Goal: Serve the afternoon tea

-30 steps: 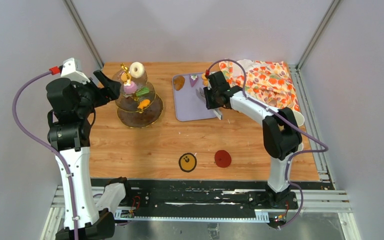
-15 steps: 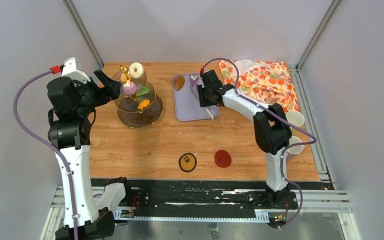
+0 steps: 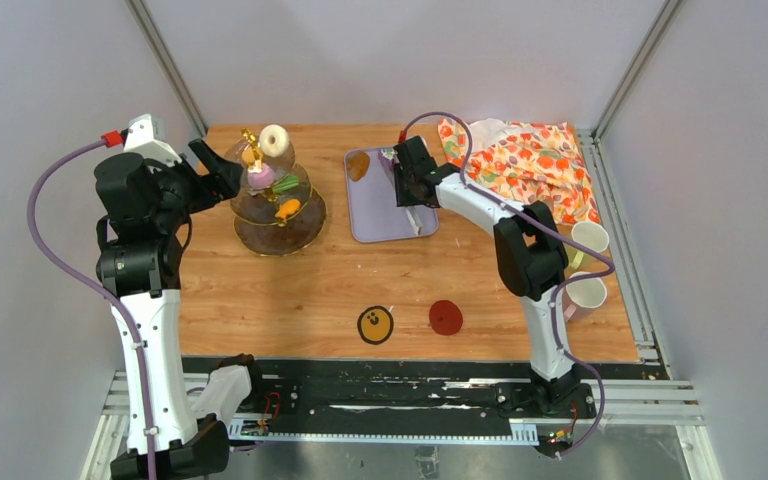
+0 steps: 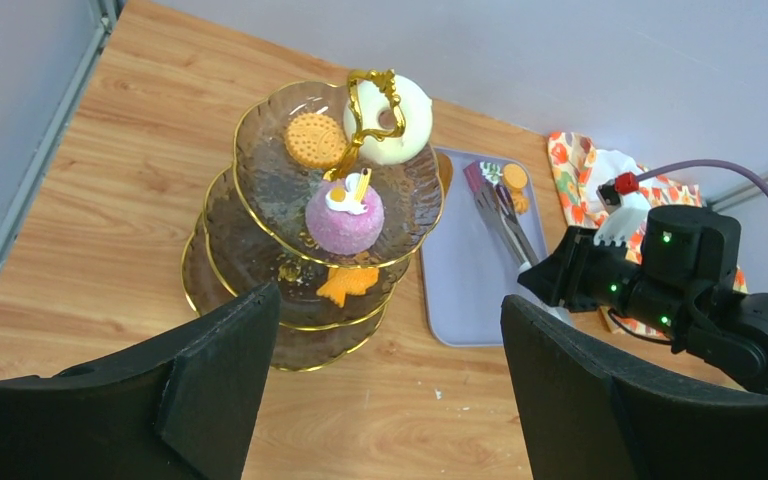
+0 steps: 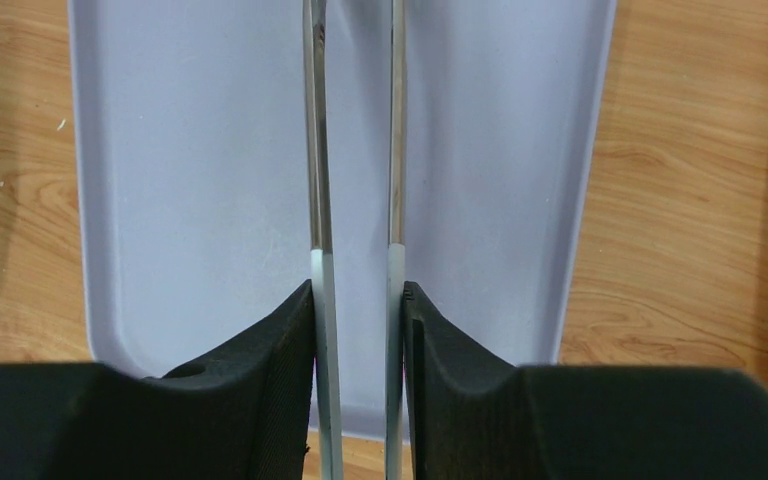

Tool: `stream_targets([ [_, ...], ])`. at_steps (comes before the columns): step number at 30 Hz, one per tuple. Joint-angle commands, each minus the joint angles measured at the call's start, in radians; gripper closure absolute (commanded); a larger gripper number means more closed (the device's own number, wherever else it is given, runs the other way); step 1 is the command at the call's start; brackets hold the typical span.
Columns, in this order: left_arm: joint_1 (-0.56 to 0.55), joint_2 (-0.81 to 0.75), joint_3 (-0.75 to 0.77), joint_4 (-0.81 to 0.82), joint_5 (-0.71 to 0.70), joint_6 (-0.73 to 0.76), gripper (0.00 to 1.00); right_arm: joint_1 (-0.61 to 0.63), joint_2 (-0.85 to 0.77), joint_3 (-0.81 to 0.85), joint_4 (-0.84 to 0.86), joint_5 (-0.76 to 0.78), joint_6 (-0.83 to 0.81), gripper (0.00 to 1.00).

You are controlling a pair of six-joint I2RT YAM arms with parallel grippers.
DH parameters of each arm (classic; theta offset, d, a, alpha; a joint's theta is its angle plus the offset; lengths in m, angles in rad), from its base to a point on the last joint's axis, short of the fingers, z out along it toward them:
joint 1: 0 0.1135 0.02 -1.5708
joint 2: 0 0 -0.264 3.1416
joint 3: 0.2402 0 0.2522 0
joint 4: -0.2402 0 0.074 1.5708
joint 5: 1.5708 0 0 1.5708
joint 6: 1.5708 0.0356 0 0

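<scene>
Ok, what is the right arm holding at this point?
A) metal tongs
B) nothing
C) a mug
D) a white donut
A: the right wrist view shows the right gripper with its jaws pressed on both arms of the metal tongs, with the lilac tray behind them.

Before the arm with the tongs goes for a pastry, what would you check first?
1. Grip on the tool: the right gripper is closed on the tongs, one finger against each arm. Ok.
2. Tong tips empty: they run out of the wrist view and are too small in the other views. Cannot tell.
3. Something to pick up: an orange biscuit lies at the far end of the lilac tray. Ok.
4. Room to serve: the glass stand shows bare glass on its top tier. Ok.
5. Other arm out of the way: the left gripper is open and short of the stand. Ok.
</scene>
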Motion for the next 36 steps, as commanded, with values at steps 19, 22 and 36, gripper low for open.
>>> stream_targets([
  [19,-0.006,-0.008,0.025,0.008,0.017,-0.002,0.15,0.023,-0.35,-0.323,0.075,-0.025,-0.047,0.99],
  [22,-0.006,-0.009,0.023,0.008,0.018,-0.005,0.15,0.032,-0.425,-0.389,0.076,-0.038,-0.069,1.0],
  [36,-0.006,-0.015,0.021,0.009,0.015,-0.013,0.15,0.154,-0.67,-0.534,0.122,-0.161,-0.147,0.99],
])
